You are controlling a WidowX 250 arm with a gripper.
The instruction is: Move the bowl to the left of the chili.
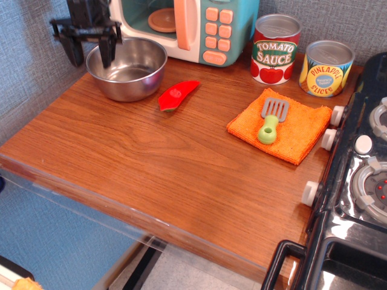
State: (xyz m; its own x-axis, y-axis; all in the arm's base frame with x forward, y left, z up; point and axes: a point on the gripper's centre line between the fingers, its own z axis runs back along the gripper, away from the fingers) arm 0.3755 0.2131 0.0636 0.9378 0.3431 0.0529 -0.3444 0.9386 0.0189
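The shiny steel bowl [128,69] stands upright on the wooden counter at the back left, just left of the red chili [177,95], which lies flat with its green stem end toward the front. My black gripper [92,53] hangs over the bowl's left rim. Its two fingers are spread apart, one outside the rim and one over the bowl's inside, with the rim between them and free of their grip.
A toy microwave [187,27] stands right behind the bowl. A tomato sauce can [275,48] and a pineapple can [326,67] stand at the back right. An orange cloth [296,124] carries a green-handled spatula [270,121]. A black stove [363,181] borders the right. A grey wall lies to the left.
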